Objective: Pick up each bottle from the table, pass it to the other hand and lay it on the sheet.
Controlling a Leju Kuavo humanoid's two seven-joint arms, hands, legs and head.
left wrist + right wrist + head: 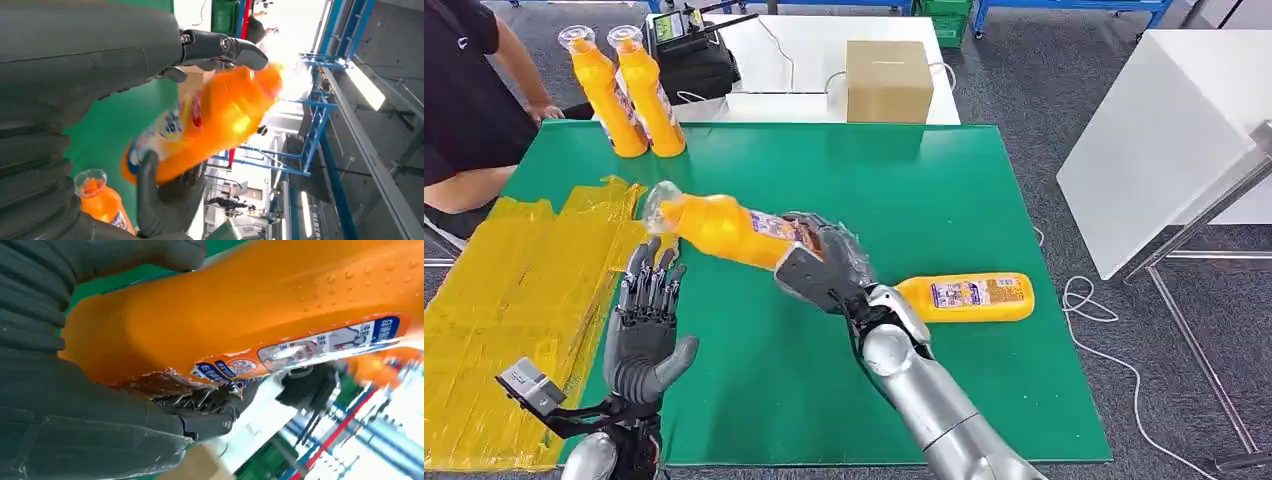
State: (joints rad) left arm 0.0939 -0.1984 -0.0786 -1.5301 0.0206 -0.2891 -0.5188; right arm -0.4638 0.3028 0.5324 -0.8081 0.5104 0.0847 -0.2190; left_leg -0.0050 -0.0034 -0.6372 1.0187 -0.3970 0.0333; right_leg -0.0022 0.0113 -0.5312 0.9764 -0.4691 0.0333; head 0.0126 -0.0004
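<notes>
— Gripping the held bottle [724, 228] by its base end, the right hand [822, 265] has it tilted above the green surface [984, 200], cap end toward the left hand [646, 320].

— And the left hand?

— Open, fingers spread and pointing up, holding nothing, just below the cap end. From the head view I can't tell whether it touches the bottle.

— Does its wrist view help?

— There the bottle [210, 120] sits just beyond a dark fingertip [245, 52]; contact is still unclear. It also shows the cap of a lying bottle [92, 192].

— The right wrist view?

— Close up: the orange body [225, 315], a torn label edge and dark fingers [210, 410] wrapped beneath it.

— Other bottles?

— One lying bottle [969, 297] on the surface beside the right forearm; two standing bottles [629, 90] at the far left corner. The yellow sheet [514, 300] lies along the left side. A cardboard box [889, 80] stands behind, and a person [464, 100] sits at far left.
</notes>
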